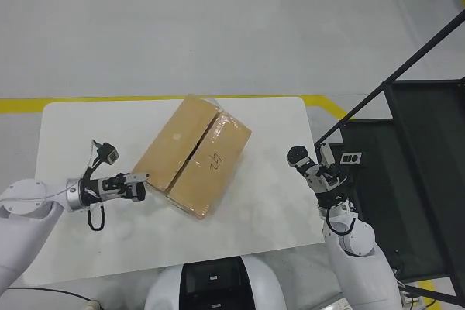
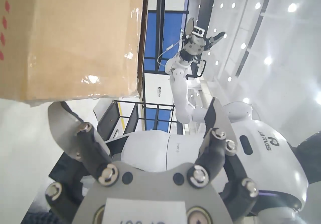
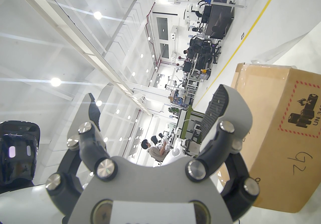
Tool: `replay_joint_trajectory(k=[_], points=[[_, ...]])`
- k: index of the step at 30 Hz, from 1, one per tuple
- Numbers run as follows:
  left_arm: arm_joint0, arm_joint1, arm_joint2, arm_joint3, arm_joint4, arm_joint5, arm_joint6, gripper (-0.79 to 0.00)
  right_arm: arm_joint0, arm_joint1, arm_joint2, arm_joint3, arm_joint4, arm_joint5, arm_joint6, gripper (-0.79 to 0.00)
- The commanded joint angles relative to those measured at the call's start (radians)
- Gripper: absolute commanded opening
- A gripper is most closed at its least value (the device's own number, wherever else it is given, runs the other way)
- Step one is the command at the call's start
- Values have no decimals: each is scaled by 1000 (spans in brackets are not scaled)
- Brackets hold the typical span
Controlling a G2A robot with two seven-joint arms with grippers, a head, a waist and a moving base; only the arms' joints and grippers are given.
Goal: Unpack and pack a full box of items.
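The box [image 1: 192, 155] sat closed on the tabletop [image 1: 279, 221], turned at a slant, with its two top flaps meeting along a taped seam. Its long axis followed that seam, running from the far side of the tabletop down towards the robot and a little to its left.

The left end effector [image 1: 139, 184] was much the nearer of the two. It lay low, just beside the box's near-left end face, close to the left corner. Its fingers [image 2: 215, 119] were spread wide and held nothing. In the left wrist view the cardboard wall rose directly ahead of them. Whether a fingertip touched the box could not be told.

The right end effector [image 1: 297, 157] was raised off to the box's right, well apart from it. It was likewise released and empty, with the box's labelled side in its wrist view.

Unpacking looked not yet begun. The next move probably fell to the left arm, which would need to come up from the end face onto the seam.
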Motion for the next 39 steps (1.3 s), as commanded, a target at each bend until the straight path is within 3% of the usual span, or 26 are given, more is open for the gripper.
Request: replay_joint_trajectory(k=[1,10,17,24,33,39], points=[[-13,-7,-1,21,-14,-2,12,0,0,0,0,0,0,0,0,0],[-2,-9,-54,46,-60,-45,-92,0,0,0,0,0,0,0,0,0],[100,17,-180,-14,-162,-129,-175,0,0,0,0,0,0,0,0,0],[170,23,-268,-71,-205,-173,-128,0,0,0,0,0,0,0,0,0],[173,22,-272,-76,-196,-179,-115,0,12,1,-1,-2,-4,29,-5,0],[173,22,-272,-76,-196,-179,-115,0,148,6,-31,103,-51,91,48,0]])
